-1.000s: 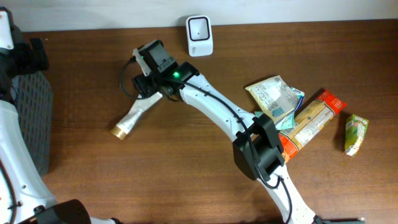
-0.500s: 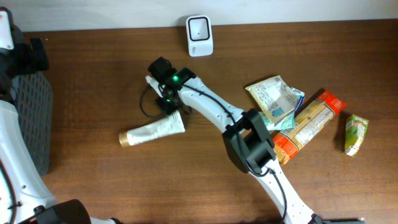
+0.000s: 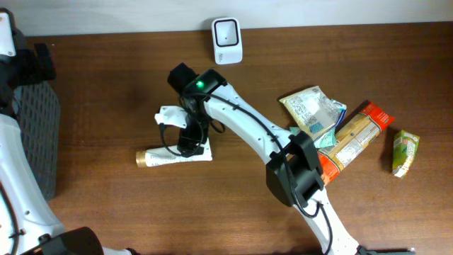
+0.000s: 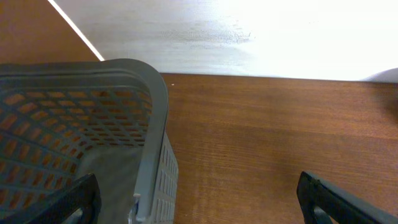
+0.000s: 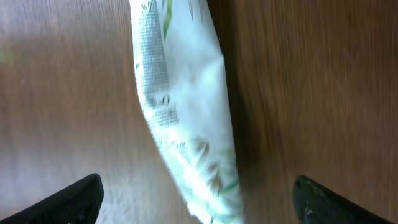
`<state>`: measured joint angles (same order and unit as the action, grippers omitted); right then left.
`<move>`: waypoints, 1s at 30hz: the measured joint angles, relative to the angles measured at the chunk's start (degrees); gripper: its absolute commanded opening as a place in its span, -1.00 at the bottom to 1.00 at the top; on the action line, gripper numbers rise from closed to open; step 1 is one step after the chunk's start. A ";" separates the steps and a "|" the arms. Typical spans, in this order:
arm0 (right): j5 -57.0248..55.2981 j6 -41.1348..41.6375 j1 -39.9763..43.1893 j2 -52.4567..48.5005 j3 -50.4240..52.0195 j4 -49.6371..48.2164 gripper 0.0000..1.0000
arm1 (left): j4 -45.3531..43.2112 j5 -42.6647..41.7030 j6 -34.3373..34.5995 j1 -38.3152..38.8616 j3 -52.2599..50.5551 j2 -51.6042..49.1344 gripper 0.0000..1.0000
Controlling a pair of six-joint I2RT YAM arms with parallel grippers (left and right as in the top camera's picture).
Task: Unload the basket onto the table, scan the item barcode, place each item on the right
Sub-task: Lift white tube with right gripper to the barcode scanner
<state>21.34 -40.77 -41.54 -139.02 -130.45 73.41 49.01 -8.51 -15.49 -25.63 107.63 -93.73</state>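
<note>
We find the right gripper [image 5: 199,202] with its jaws spread wide, one black tip in each lower corner of the wrist view and neither touching anything. The tube [image 5: 183,124] lies flat on the table [image 3: 106,85], directly under the gap between the jaws and free of both. Its long axis runs straight ahead of the jaws, crosswise to the line they close along, so we judge that a plain descent and squeeze would take it across its narrow width. From above, the jaws stand over the flat crimped end, and the gold cap [image 3: 141,158] points away from them along the tube. The scanner [image 3: 226,32] sits well apart from the jaws, up by the far edge of the table, so the tube has not reached it and, in our view, the lift and carry are yet to come. The left gripper [image 4: 199,202] is also spread wide and holds nothing, hanging by the basket [image 4: 81,143], so the right arm is plainly the nearer.
</note>
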 measured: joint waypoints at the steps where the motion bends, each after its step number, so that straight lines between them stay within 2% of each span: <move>1: 0.90 -0.63 -0.09 -1.11 0.00 -0.48 0.91 | -0.02 -0.02 0.00 0.00 0.00 0.00 0.98; 4: 4.37 -1.68 -0.28 -4.70 0.00 -1.07 0.82 | -0.02 -0.02 0.00 0.00 0.00 0.00 0.98; 6: 5.33 -1.75 -0.48 -5.86 0.00 -2.32 0.70 | -0.02 -0.02 0.00 0.00 0.00 0.00 0.98; 9: 7.19 -1.86 -0.79 -7.52 0.00 -3.45 0.38 | -0.02 -0.02 0.00 0.00 0.00 0.00 0.99; 11: 8.13 -1.90 -0.81 -8.39 0.00 -3.65 -0.02 | -0.02 0.00 0.00 0.00 0.00 0.00 0.98; 12: 8.74 -1.90 -0.83 -8.61 0.00 -3.48 -0.42 | -0.02 -0.02 0.00 0.00 0.00 0.00 0.98; 14: 9.22 -1.60 -0.83 -8.61 -0.02 -3.74 -0.92 | -0.02 0.00 0.00 0.00 0.00 0.00 0.98; 19: 10.23 3.80 0.07 -8.72 -0.72 -3.10 -0.92 | -0.04 0.00 0.00 0.00 0.00 0.00 0.98; 24: 10.99 19.82 5.97 -9.44 -12.28 4.59 -0.92 | 0.00 0.00 0.00 0.00 0.00 0.00 0.98; 27: 17.40 26.64 11.32 -9.40 -18.47 7.93 -0.92 | -0.02 -0.02 0.00 0.00 0.00 0.00 0.98; 30: 25.31 29.00 16.35 -9.35 -19.23 12.68 -0.92 | -0.02 -0.02 0.00 0.00 0.00 0.00 0.98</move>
<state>46.65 -11.77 -25.19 -148.38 -149.69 86.08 48.99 -8.54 -15.49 -25.63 107.63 -93.73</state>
